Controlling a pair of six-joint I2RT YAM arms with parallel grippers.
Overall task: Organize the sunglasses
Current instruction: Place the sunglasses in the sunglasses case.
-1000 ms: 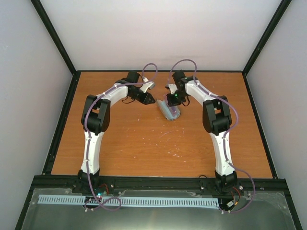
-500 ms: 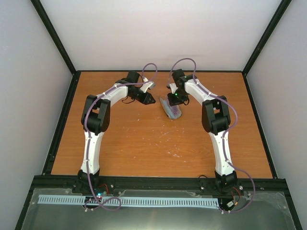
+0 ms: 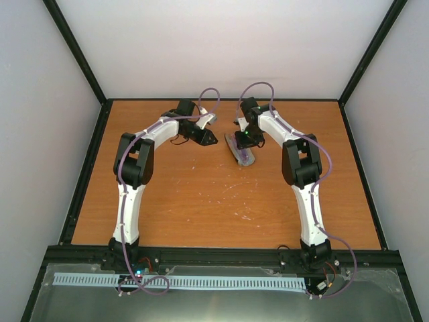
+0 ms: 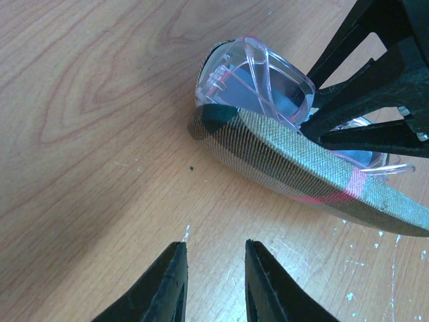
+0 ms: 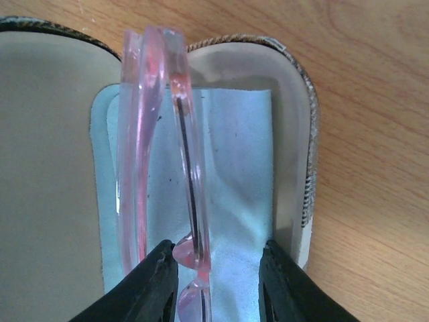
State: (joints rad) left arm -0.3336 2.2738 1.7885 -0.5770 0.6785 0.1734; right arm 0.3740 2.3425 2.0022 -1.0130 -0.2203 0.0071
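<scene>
**Top view.** Both arms reach to the far middle of the table [image 3: 201, 201]. The left arm [image 3: 127, 201] ends just left of the case [image 3: 241, 154], and the right arm [image 3: 314, 215] ends over the case's far end. The case lies on the table at a slant. From here the sunglasses are too faint to pick out.

**Left wrist view.** The left jaws stand a little apart with nothing between them. Their two dark fingers [image 4: 171, 288] hang over bare table [image 4: 80, 100], near the case [image 4: 301, 168] but not touching it. The case is grey-tan weave with a red band and lies open, its side turned this way. The sunglasses [image 4: 258, 64], clear with pink edges, stick up out of its far-left end, with the pale blue cloth [image 4: 285, 104] under them. The black right jaws come in from the right and reach down into the case at the sunglasses.

**Right wrist view.** The sunglasses [image 5: 144, 154] are folded and stand on edge inside the open case [image 5: 53, 168], on the cloth [image 5: 234, 174] that covers the pale lining. The right jaws are spread and straddle the middle of the sunglasses. One finger [image 5: 151, 285] sits against the frame, while blue cloth shows between the frame and the other finger. The case's woven rim curves round the far and right sides, and beyond it is table [image 5: 375, 100].
</scene>
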